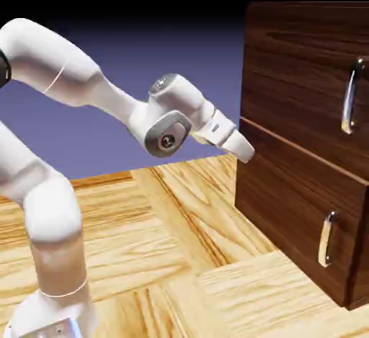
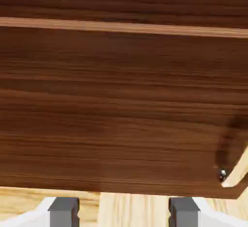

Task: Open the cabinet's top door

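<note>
Exterior view, left to right: white jointed robot arm (image 1: 166, 117) at left, reaching right and angled down toward the cabinet. Two-finger gripper with small grey tips (image 2: 124, 212): jaws apart, nothing between them, pale wood-grain floor (image 2: 111, 206) visible through the gap in the hand view. Dark brown wood-grain cabinet (image 1: 303, 142) at right. Top door, the taller dark panel (image 1: 299, 84), is closed, above the light seam; its long curved silver handle (image 1: 352, 96) is well right of the gripper, untouched. Shorter lower panel (image 1: 288, 207) is also closed, smaller curved silver handle (image 1: 328, 239) near its right side.
</note>
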You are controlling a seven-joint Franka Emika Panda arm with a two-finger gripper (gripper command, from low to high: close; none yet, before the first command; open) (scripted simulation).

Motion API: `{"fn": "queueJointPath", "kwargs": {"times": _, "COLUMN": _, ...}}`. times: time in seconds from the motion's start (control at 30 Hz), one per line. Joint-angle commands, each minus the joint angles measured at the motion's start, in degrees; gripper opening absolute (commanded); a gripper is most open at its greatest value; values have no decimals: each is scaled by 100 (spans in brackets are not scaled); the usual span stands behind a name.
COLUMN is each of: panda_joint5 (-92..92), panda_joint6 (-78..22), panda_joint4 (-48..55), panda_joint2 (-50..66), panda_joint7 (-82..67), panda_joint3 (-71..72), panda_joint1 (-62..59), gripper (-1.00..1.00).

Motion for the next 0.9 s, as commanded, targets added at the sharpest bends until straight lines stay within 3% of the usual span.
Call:
{"fn": "queueJointPath", "kwargs": {"times": 0.0, "panda_joint5": -250, "panda_joint6": 2, "panda_joint4": 71, "panda_joint2": -24, "panda_joint7": -86, "panda_joint3": -107, "panda_joint1": 99, "gripper": 0}}
{"fn": "queueJointPath", "kwargs": {"times": 0.87, "panda_joint5": -6729, "panda_joint6": 51, "panda_joint4": 1921, "panda_joint2": -659, "panda_joint7": -2310, "panda_joint3": -2890, "panda_joint1": 2667, "gripper": 0}}
